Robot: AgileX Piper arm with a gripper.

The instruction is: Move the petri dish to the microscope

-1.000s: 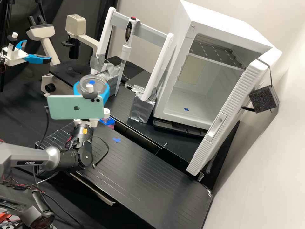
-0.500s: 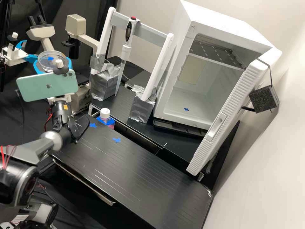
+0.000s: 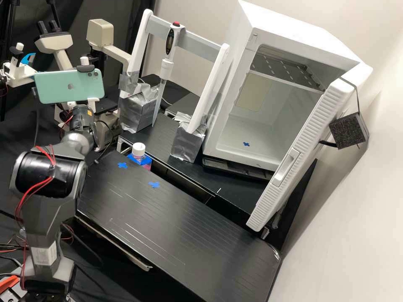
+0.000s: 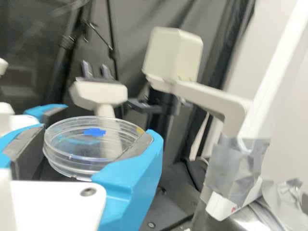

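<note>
Behind the green phone on the wrist, the white gripper (image 3: 72, 103) shows its base in the high view, in front of the microscope (image 3: 100, 33). In the wrist view, the gripper (image 4: 94, 139) has its blue fingers closed around the sides of the clear petri dish (image 4: 67, 144), which carries a blue mark. The dish is held about level in the air. Beyond it stand the cream eyepiece head and lamp housing of the microscope (image 4: 173, 55). The phone covers part of the microscope in the high view, and how far the dish is from its stage I cannot tell.
The pipette (image 3: 167, 63) hangs on a white frame with foil-wrapped feet (image 3: 138, 110), right of the microscope. A white-capped bottle (image 3: 139, 151) stands by the bench (image 3: 176, 226). The open white incubator (image 3: 252, 138) is at right, and another arm's gripper (image 3: 19, 73) at far left.
The arm has swung left and away toward the microscope with the dish. From half a second ago, the phone has risen and levelled, and the dish has passed from sight behind it.
</note>
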